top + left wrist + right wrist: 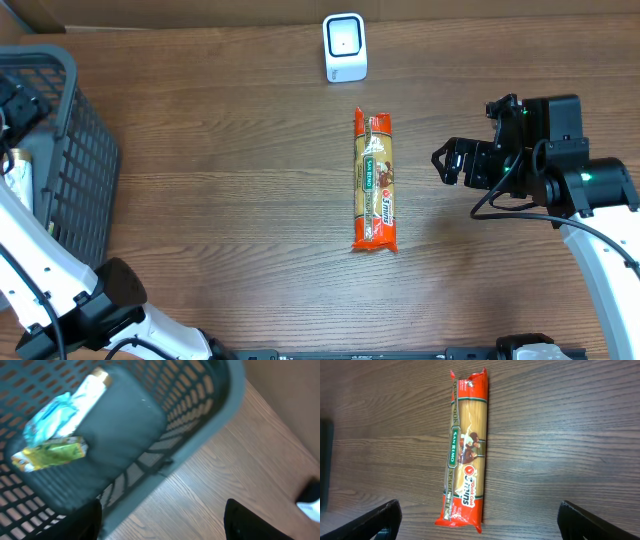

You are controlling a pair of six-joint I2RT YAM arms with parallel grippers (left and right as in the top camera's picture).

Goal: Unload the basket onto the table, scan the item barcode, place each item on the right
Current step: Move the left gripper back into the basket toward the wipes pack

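Spread beneath everything: wooden table (250,150). Far left of the San Remo spaghetti packet (375,180): dark mesh basket (85,160). Packet itself flat mid-table, untouched. Just right of it: right gripper (448,165), spread wide, empty. Well left, above the basket: left gripper (162,522), parted, holding nothing. Beyond the packet's far end: white barcode scanner (345,47).

- Your overhead view is evenly, warmly lit; the tabletop (250,150) carries only soft shadows.
- Your left wrist view is smeared, and the basket (220,410) looks soft.
- Your right wrist view is sharp, with crisp print on the pasta packet (465,455).
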